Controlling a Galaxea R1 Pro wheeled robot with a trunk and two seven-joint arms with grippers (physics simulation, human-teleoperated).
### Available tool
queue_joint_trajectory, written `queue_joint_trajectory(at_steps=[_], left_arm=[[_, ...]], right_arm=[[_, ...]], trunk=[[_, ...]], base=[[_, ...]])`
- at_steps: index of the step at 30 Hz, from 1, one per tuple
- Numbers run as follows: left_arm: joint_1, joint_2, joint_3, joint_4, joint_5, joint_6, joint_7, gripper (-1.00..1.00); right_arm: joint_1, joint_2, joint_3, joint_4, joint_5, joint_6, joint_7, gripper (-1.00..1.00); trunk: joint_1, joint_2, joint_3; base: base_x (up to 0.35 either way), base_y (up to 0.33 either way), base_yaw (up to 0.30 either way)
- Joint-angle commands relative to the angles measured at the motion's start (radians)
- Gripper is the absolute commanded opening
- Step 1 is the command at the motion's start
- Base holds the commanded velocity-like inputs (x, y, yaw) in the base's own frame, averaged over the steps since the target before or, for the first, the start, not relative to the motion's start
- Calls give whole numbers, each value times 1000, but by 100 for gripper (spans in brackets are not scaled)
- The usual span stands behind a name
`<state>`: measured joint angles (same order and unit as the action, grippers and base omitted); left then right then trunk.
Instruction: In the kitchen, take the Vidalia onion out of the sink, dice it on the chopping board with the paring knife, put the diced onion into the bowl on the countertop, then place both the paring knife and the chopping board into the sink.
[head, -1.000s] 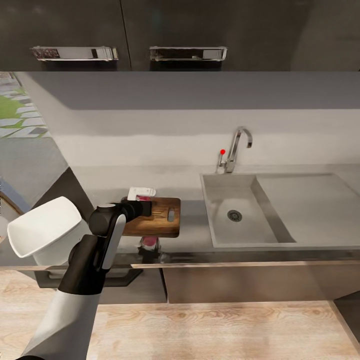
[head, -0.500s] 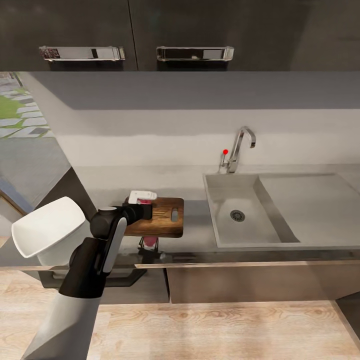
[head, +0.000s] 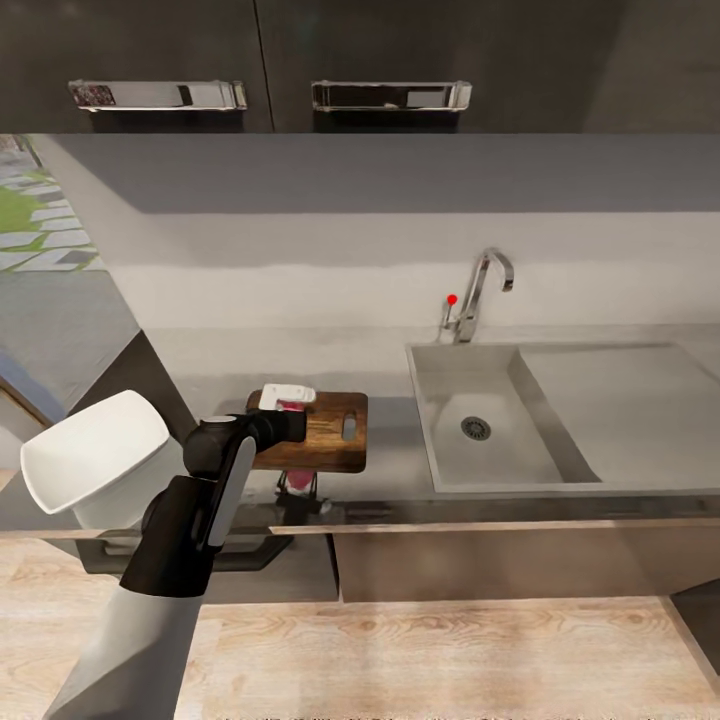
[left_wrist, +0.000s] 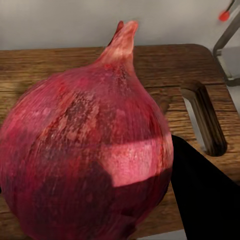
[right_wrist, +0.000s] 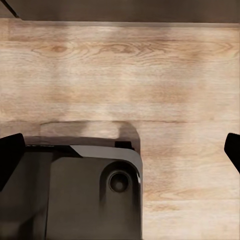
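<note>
The Vidalia onion (left_wrist: 85, 155), pinkish-red with a pointed tip, is held just above the chopping board (left_wrist: 165, 65). My left gripper (head: 286, 402) is shut on it, and one black finger (left_wrist: 205, 195) presses its side. In the head view the onion (head: 293, 405) sits over the board's (head: 325, 440) far left corner. The white bowl (head: 95, 462) stands left of my arm. The sink (head: 500, 385) lies empty to the right. A reddish and dark shape (head: 298, 484) shows in front of the board; whether it is the paring knife or a reflection I cannot tell. My right gripper (right_wrist: 121, 150) hangs open over the floor.
The grey countertop (head: 390, 470) runs along the wall, with the chrome tap (head: 482, 285) behind the basin and the drainboard (head: 620, 400) to its right. Dark upper cabinets (head: 400, 60) hang overhead. Wooden floor (head: 450, 660) lies in front, and my base (right_wrist: 90, 195) is below the right gripper.
The whole picture has shifted slightly right and up, so the camera moved. My left gripper stays over the board with the onion in it.
</note>
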<state>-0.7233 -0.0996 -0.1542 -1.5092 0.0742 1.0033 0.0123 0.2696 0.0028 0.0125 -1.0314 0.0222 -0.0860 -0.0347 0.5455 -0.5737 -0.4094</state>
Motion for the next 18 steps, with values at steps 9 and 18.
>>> queue_joint_trajectory(at_steps=[9, 18], left_arm=[[0, 0, 1, 1, 6, 5, 0, -100], [0, 0, 1, 1, 6, 5, 0, -100]], right_arm=[[0, 0, 1, -1, 2, -1, -4, 100], [0, 0, 1, -1, 1, -1, -4, 100]], trunk=[[0, -1, -13], [0, -1, -26]], base=[[0, 0, 0], [81, 0, 0]])
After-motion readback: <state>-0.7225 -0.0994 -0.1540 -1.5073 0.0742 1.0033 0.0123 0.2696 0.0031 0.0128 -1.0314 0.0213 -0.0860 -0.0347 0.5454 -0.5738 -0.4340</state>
